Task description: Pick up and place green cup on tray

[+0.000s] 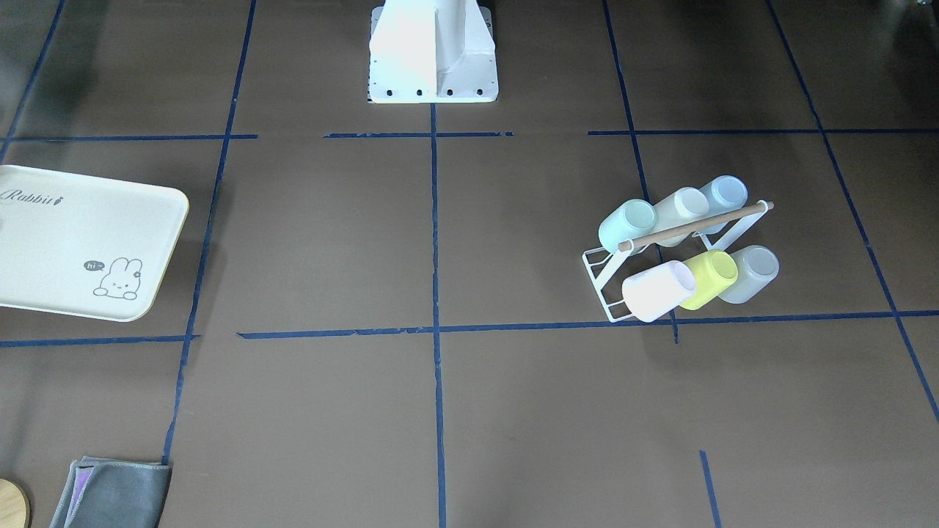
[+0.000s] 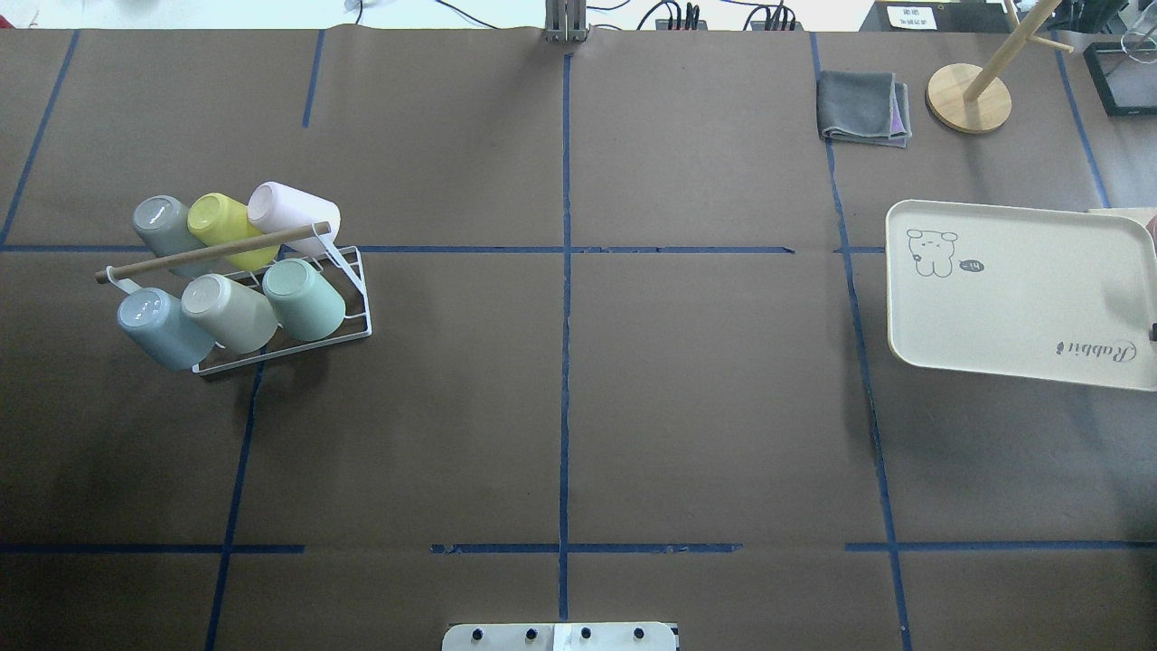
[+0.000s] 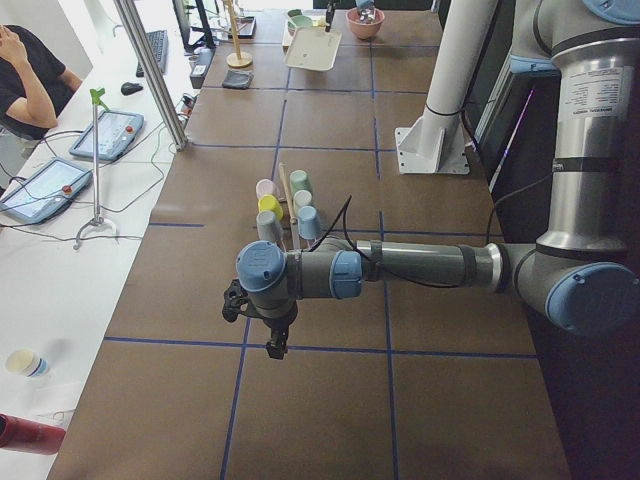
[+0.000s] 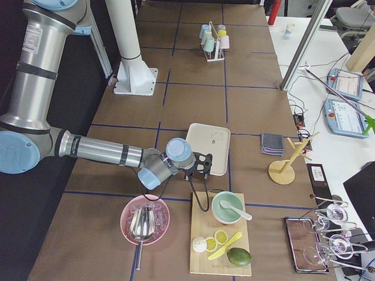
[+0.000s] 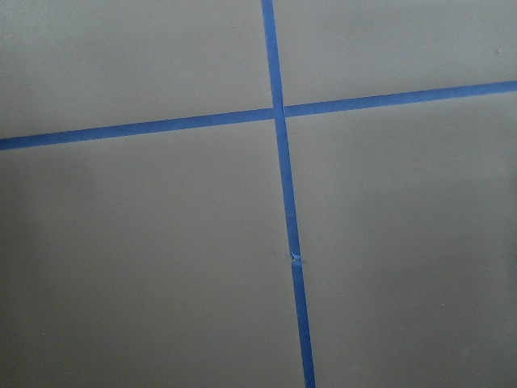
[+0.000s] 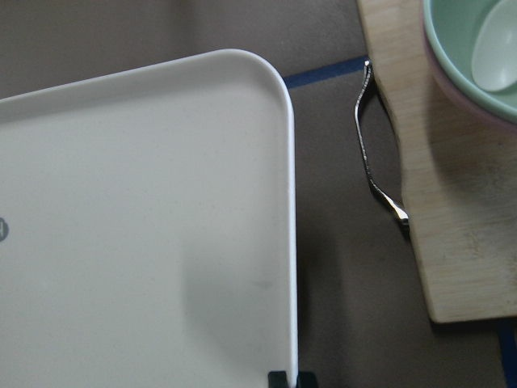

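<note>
The green cup [image 2: 303, 298] is pale mint and lies tilted on a white wire rack [image 2: 357, 298], at the end nearest the table's middle; it also shows in the front view [image 1: 627, 224]. The cream tray [image 2: 1021, 298] with "Rabbit" script is held above the table at the far right, also in the front view [image 1: 73, 242]. My right gripper [image 6: 291, 378] grips the tray's edge [image 6: 287, 242], its tips close together. My left gripper [image 3: 275, 345] hangs over bare table short of the rack; it is open.
The rack holds several other cups: yellow-green [image 2: 217, 221], pink [image 2: 294, 212], grey [image 2: 163, 221], beige [image 2: 230, 312], pale blue [image 2: 158, 325]. A folded grey cloth [image 2: 863, 108] and a wooden stand [image 2: 969, 98] lie beyond the tray. A cutting board [image 6: 436, 202] and bowl [image 6: 477, 48] sit beside it.
</note>
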